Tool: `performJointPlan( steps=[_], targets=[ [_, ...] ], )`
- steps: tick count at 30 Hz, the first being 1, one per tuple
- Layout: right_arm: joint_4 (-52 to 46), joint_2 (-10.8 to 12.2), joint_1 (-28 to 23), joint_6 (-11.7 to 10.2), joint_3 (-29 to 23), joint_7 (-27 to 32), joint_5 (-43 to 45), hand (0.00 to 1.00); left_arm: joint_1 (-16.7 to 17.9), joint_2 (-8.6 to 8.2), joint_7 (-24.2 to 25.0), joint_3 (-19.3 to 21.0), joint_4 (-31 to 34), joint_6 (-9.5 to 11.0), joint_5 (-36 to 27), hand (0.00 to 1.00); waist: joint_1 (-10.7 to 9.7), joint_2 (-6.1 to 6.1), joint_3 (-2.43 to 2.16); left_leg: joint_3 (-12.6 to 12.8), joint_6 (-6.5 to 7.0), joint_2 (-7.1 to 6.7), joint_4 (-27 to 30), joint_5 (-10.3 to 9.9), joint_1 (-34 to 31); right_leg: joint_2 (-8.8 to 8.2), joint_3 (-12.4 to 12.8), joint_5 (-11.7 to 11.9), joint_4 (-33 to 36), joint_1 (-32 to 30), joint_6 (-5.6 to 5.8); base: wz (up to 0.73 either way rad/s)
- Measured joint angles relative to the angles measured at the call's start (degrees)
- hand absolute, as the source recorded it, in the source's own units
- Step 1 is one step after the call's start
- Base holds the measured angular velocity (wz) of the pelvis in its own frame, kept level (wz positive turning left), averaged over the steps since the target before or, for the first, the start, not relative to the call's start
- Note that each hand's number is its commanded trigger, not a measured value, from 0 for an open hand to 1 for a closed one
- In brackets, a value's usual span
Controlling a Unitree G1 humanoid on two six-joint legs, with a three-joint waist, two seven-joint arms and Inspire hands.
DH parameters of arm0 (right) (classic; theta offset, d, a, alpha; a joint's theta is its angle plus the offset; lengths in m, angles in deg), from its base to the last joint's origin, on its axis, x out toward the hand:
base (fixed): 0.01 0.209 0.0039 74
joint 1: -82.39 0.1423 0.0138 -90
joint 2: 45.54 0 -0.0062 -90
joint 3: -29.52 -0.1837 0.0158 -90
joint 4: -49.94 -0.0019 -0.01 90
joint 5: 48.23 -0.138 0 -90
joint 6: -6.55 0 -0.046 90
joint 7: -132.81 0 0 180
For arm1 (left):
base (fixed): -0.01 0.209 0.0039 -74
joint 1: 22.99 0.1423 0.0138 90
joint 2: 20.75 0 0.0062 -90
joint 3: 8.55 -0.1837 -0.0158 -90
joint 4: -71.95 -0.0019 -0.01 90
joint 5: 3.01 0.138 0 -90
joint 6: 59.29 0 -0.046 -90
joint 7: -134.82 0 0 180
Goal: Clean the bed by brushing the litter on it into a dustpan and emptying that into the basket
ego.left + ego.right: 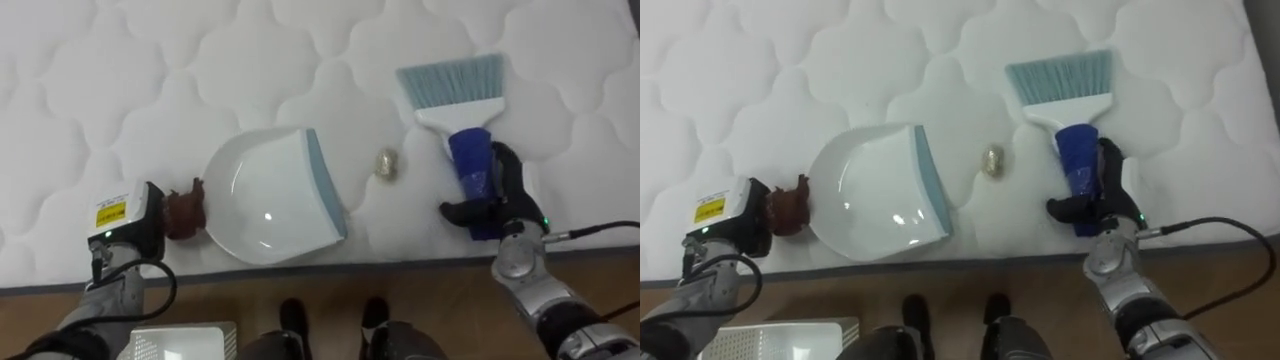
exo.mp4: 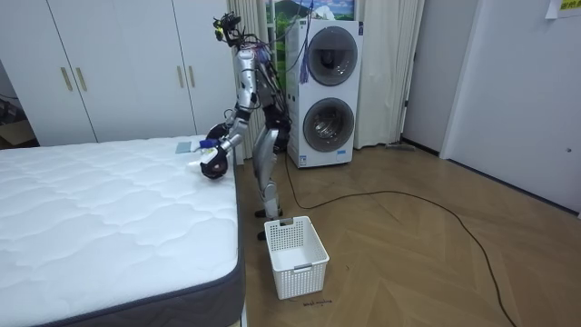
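Home bedroom, quilted mattress (image 2: 100, 204), white wardrobes (image 2: 118, 64), stacked washer-dryer (image 2: 327, 91)

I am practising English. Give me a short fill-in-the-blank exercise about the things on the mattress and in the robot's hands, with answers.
1. The right hand is open around the ____ handle of the brush.
2. The small crumpled scrap lies ____ the brush and the white dustpan.
3. The left hand is at the brown ____ of the dustpan.
4. In the room view, a white basket stands on the ____ beside the bed.

Answers: blue; between; handle; floor
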Motion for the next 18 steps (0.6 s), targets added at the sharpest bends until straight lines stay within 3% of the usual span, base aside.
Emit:
performJointPlan(
  steps=[3,7,11,18],
  targets=[
    [0.13,-2.28,0.37,1.69,-0.59,0.09,0.97,1.00,-0.01,-0.06,0.01,0.00,0.63,-0.92,0.70,1.00,1.21,0.04,-0.03,-0.03,-0.01,0.09,0.15,0.00,0.00,0.07,-0.05,-0.02,0.11,0.01,-0.04,0.00],
    [1.04,-3.14,1.42,3.54,-1.59,0.51,1.07,1.00,-0.02,-0.15,0.02,0.00,0.69,-1.29,1.08,1.00,1.83,0.04,-0.04,-0.11,-0.02,0.07,0.06,0.00,-0.02,0.06,-0.19,-0.16,0.16,0.01,-0.14,0.01],
    [1.42,-2.75,1.26,4.91,-1.45,-0.77,2.81,1.00,-0.02,-0.19,0.02,0.00,0.80,-1.32,1.09,1.00,1.99,0.06,-0.09,-0.15,-0.02,0.02,0.10,0.00,-0.27,0.04,-0.37,-0.24,0.15,0.01,-0.11,0.02],
    [1.45,-2.40,0.57,5.21,-1.48,-1.14,2.97,1.00,-0.02,-0.22,0.02,0.01,0.85,-1.59,1.10,1.00,1.90,0.02,-0.13,-0.21,0.00,-0.49,0.42,0.02,-0.37,-0.18,-0.34,-0.33,0.18,0.01,0.06,0.00]
  ],
)
